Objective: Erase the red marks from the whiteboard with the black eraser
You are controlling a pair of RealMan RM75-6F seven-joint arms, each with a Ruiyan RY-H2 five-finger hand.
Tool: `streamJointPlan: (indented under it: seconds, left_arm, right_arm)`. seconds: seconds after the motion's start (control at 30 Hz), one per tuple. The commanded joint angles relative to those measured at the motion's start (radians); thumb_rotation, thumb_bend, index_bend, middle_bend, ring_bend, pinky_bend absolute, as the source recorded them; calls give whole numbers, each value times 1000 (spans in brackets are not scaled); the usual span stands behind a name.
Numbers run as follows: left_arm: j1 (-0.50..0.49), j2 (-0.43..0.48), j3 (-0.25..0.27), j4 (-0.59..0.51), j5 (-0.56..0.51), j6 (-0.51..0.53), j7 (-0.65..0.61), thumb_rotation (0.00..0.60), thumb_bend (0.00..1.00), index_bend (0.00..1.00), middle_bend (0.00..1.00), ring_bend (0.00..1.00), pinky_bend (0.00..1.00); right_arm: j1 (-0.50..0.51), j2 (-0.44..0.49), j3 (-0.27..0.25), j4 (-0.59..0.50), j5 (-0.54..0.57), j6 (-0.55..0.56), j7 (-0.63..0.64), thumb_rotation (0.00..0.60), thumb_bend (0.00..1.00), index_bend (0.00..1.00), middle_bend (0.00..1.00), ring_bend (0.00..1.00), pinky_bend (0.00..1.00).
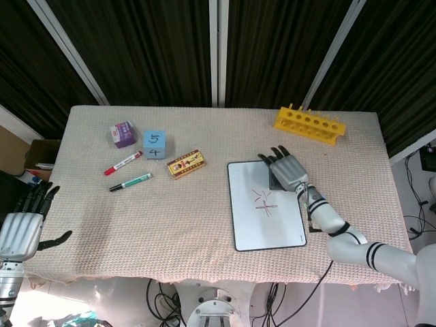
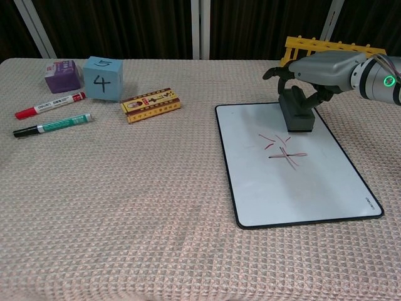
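Dark curtains hang behind a table (image 1: 204, 218) covered in a beige woven cloth. Toward its right side lies the whiteboard (image 2: 285, 182), with the red marks (image 2: 282, 149) near its middle, all unerased. The black eraser (image 2: 296, 111) sits on the board's far edge, a little beyond the marks. The right hand (image 2: 313, 70) is draped over the eraser with fingers (image 2: 294, 95) curled down its sides; it looks closed on the block, though the chest view does not quite show how firm the grip is.

The step in hand seems to be securing the eraser before wiping. To do it well, the hand should settle its grip, keep the eraser's felt face flat on the board, and draw it toward the near edge straight across the marks with even downward pressure, so the board does not skid on the cloth.

The left hand (image 1: 19, 235) hangs off the table's near left corner, fingers apart, holding nothing. Toward the far left corner lie a red marker (image 2: 50, 105), a green marker (image 2: 53, 125), a numbered blue cube (image 2: 102, 78), a purple box (image 2: 62, 76) and a small yellow-and-red box (image 2: 150, 105). A yellow rack (image 1: 309, 125) stands by the far right edge.
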Motion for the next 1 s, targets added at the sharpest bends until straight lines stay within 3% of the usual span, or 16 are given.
streamJointPlan:
  seconds: [0.03, 0.3, 0.57, 0.77, 0.83, 0.9, 1.0]
  left_arm:
    - [1, 1, -2, -2, -3, 1, 0, 469, 125, 72, 53, 17, 166]
    - [0, -3, -6, 2, -1, 5, -4, 470, 124, 73, 53, 17, 166]
    - [-10, -14, -5, 3, -3, -13, 1, 469, 125, 73, 53, 17, 166]
    - [-14, -15, -7, -4, 0, -14, 13, 470, 124, 73, 53, 17, 166]
    - [-15, -15, -7, -7, 0, -15, 17, 473, 124, 73, 53, 17, 166]
    - [-16, -17, -6, -8, 0, -16, 19, 472, 124, 73, 53, 17, 166]
    - [-16, -18, -5, -6, -3, -20, 18, 469, 124, 73, 53, 17, 166]
  right_arm:
    - [11, 7, 0, 0, 48, -20, -36, 464, 832, 0, 221, 0, 0]
    - [8, 21, -7, -5, 74, 7, -59, 464, 836, 0, 254, 0, 0]
    - [-4, 54, -20, -9, 111, 12, -79, 465, 836, 0, 370, 0, 0]
    - [-9, 78, -28, -27, 120, 17, -85, 466, 831, 0, 375, 0, 0]
    - [-11, 85, -34, -37, 117, 22, -90, 463, 814, 0, 318, 0, 0]
    - [-16, 92, -40, -49, 111, 30, -94, 459, 785, 0, 199, 0, 0]
    - [-29, 99, -47, -77, 98, 63, -102, 454, 577, 0, 39, 0, 0]
